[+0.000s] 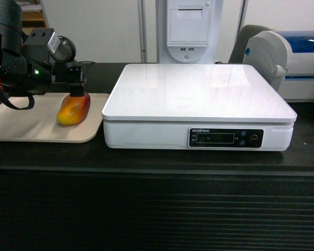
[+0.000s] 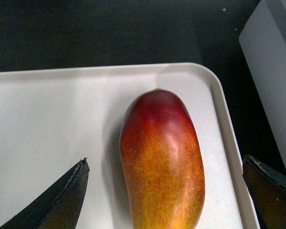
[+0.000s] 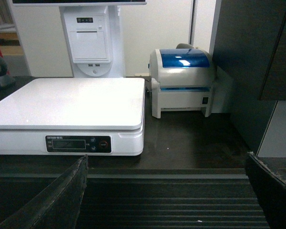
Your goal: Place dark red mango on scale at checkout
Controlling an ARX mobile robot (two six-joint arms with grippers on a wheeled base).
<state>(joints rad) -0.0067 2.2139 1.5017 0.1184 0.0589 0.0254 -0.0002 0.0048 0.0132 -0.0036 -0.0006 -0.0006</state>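
The checkout (image 1: 157, 209) is a long black counter with a horizontally ribbed dark front panel, and its top carries a row of equipment against a pale wall. The scale (image 1: 199, 99), white with a glossy flat platform and a black display panel on its front, sits near the middle of the counter. Just left of it, close but apart, lies a beige tray (image 1: 21, 128), and the dark red mango (image 1: 74, 110) rests on the tray near its right rim, red end toward the back and yellow-orange end toward the front. The left gripper (image 1: 76, 86) hovers directly over the mango with its jaws spread wide; in the left wrist view its dark fingers (image 2: 62, 200) stand on either side of the fruit without touching it. The right gripper (image 3: 167, 191), likewise wide apart and holding nothing, hangs in front of the counter facing the scale. Behind the scale stands a white receipt printer on a post (image 1: 187, 29), and to the right a white label printer with a blue lid (image 3: 182, 81).
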